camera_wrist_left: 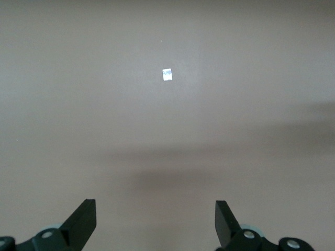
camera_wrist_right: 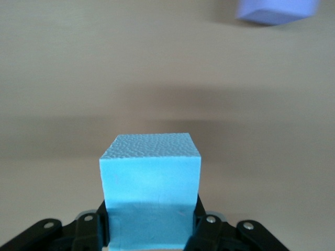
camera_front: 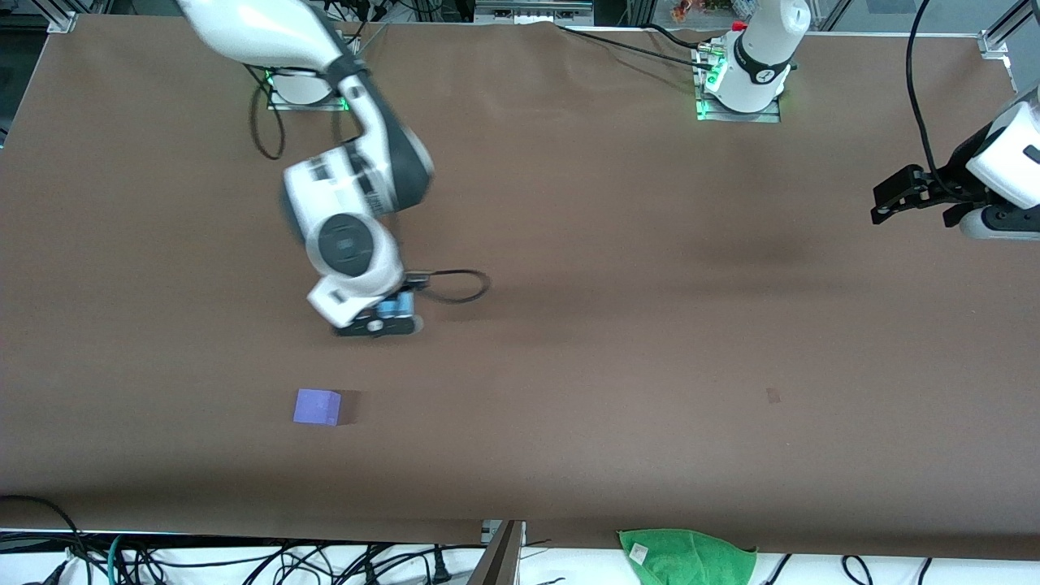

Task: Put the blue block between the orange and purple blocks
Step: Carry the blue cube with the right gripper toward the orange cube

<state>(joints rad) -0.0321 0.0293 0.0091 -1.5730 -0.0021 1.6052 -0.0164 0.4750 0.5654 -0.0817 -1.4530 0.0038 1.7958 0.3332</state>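
Brown table: right gripper jaws pinching blue block; left gripper jaws spread.

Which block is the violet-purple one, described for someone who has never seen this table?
Start at the wide brown table and find the right arm's tool, which hangs over the table shut on a light sky-blue foam cube. Nearer the front camera than that tool's spot, the violet-purple matte foam cube sits alone on the table, darker than the held one.

Even overhead light, motion-blurred right arm
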